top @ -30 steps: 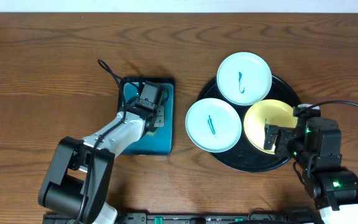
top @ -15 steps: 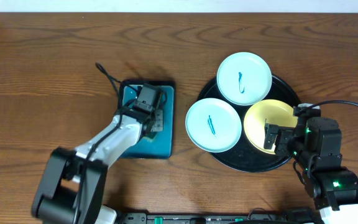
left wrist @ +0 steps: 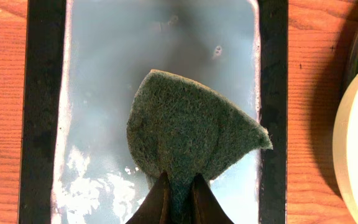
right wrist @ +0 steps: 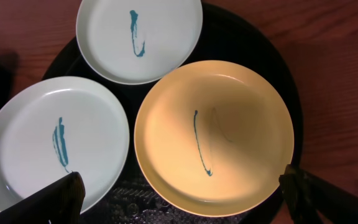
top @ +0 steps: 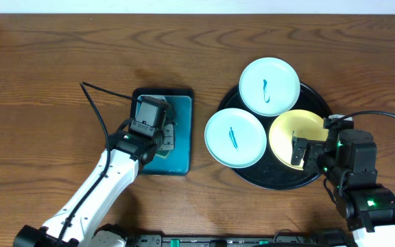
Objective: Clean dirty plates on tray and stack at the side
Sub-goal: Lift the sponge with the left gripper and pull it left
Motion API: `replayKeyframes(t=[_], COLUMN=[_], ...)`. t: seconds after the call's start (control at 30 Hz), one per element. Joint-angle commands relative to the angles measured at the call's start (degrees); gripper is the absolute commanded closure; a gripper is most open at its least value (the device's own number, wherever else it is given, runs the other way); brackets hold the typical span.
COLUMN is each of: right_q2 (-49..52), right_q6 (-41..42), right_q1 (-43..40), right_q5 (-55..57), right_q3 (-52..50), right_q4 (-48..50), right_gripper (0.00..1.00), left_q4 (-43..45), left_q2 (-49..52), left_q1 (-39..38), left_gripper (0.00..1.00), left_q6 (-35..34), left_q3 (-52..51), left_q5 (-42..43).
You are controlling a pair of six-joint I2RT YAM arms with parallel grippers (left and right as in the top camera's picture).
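Note:
Three plates sit on the round black tray (top: 319, 176): a mint-white plate (top: 269, 86) at the back, a mint-white plate (top: 235, 138) at the left, both with blue marks, and a pale yellow plate (top: 290, 132) with a dark line. They also show in the right wrist view: back plate (right wrist: 139, 36), left plate (right wrist: 48, 146), yellow plate (right wrist: 213, 137). My right gripper (right wrist: 182, 193) is open, hovering over the yellow plate's near edge. My left gripper (left wrist: 179, 193) is shut on a green scouring pad (left wrist: 188, 134) above the teal rectangular tray (left wrist: 110, 81).
The teal rectangular tray (top: 180, 137) with a black rim lies left of the round tray on the brown wooden table (top: 46, 82). A black cable (top: 94, 103) runs from the left arm. The left mint plate's edge (left wrist: 356, 143) shows beside the teal tray.
My left arm has risen and the gripper is now higher over the teal tray, still holding the pad. The right arm and plates have not moved.

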Motion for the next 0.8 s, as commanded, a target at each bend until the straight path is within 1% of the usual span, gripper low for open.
replayKeyframes(t=[0.0, 0.23, 0.37, 0.43, 0.6, 0.67, 0.7, 0.77], right_q2=[0.02, 0.02, 0.02, 0.02, 0.02, 0.02, 0.02, 0.02], right_q6=[0.66, 0.66, 0.66, 0.66, 0.68, 0.68, 0.68, 0.68], right_q1=[-0.31, -0.31, -0.31, -0.28, -0.31, -0.28, -0.28, -0.31], right_q5=[-0.24, -0.24, -0.24, -0.24, -0.26, -0.26, -0.26, -0.26], right_q3=[1.07, 1.07, 1.07, 1.07, 1.07, 1.07, 1.07, 1.07], right_q4=[-0.22, -0.39, -0.74, -0.90, -1.62, -1.73, -1.75, -1.73], right_gripper=[0.01, 0.01, 0.01, 0.01, 0.01, 0.01, 0.01, 0.01], left_q4=[0.31, 2.69, 4.63, 5.68, 7.43, 7.43, 7.43, 7.69], left_q2=[-0.31, -0.33, -0.33, -0.33, -0.28, -0.20, -0.07, 0.24], left_q1=[0.00, 0.52, 3.50, 5.75, 13.77, 16.74, 19.06, 21.81], left_gripper=[0.93, 0.93, 0.93, 0.93, 0.93, 0.93, 0.93, 0.93], left_q6=[0.74, 0.70, 0.76, 1.64, 7.87, 10.23, 12.20, 13.09], left_q3=[0.04, 0.04, 0.04, 0.04, 0.04, 0.04, 0.02, 0.02], left_q5=[1.29, 4.46, 10.71, 15.17, 32.48, 37.68, 41.79, 46.36])
